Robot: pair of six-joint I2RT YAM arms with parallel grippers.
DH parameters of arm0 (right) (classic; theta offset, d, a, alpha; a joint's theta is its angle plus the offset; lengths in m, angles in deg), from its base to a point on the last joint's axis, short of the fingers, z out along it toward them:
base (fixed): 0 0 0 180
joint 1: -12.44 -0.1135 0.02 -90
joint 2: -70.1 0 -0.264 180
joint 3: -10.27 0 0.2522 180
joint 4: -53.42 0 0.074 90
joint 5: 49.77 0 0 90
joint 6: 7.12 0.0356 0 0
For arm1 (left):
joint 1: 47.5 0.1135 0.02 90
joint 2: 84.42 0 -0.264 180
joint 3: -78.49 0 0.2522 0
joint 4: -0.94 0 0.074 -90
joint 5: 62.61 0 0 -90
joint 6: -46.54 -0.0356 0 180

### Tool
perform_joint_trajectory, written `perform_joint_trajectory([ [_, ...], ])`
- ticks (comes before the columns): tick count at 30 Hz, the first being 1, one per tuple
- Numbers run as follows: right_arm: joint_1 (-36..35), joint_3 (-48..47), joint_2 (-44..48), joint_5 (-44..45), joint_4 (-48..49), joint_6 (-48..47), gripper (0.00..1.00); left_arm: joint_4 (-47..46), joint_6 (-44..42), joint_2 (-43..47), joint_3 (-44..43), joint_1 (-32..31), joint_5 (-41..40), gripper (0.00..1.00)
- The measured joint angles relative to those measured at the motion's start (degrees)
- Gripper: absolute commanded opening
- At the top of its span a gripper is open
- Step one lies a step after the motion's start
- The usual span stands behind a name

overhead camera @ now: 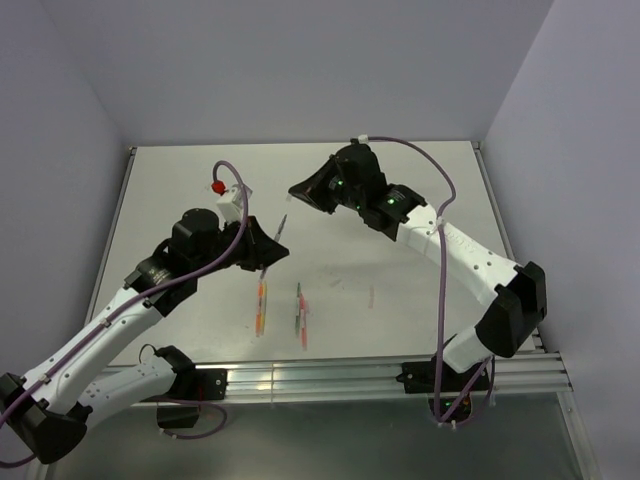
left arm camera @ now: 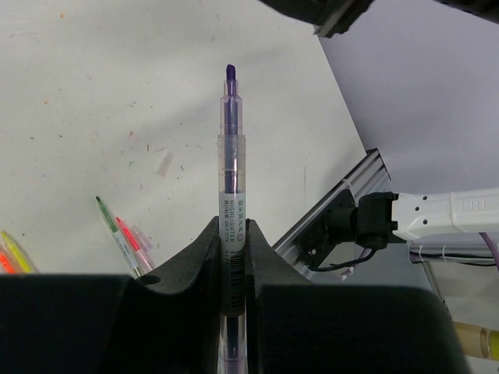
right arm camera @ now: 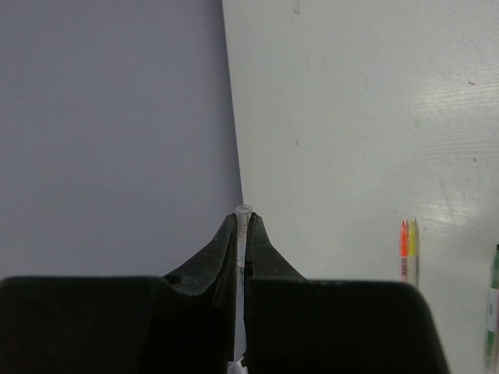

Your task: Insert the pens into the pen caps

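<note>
A purple highlighter pen (left arm camera: 231, 156) stands between the fingers of my left gripper (left arm camera: 232, 226), which is shut on its labelled barrel; the bare purple tip points away from the wrist. In the top view this gripper (overhead camera: 268, 246) hovers over the table's middle left, with the pen (overhead camera: 281, 226) aimed up and to the right. My right gripper (right arm camera: 242, 220) is shut on a clear pen cap (right arm camera: 243, 212) whose open round mouth pokes out past the fingertips. Seen from above, the right gripper (overhead camera: 296, 190) hangs a short way beyond the pen tip, apart from it.
An orange and yellow pair of pens (overhead camera: 261, 305) and a green and pink pair (overhead camera: 300, 315) lie on the white table (overhead camera: 420, 200) near its front. An aluminium rail (overhead camera: 330, 378) runs along the near edge. Grey walls close in the back and sides.
</note>
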Motion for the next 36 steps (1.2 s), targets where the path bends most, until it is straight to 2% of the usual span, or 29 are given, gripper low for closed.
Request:
perform_joint_trajectory([
  [10, -0.04, 2.45, 5.25, 0.15, 1.62, -0.02, 0.0, -0.02, 0.0, -0.87, 0.0, 0.0, -0.39, 0.0],
  [36, -3.74, 5.81, 7.52, 0.15, 1.68, 0.02, 0.0, -0.5, 0.11, -0.94, 0.0, -0.04, -0.42, 0.0],
])
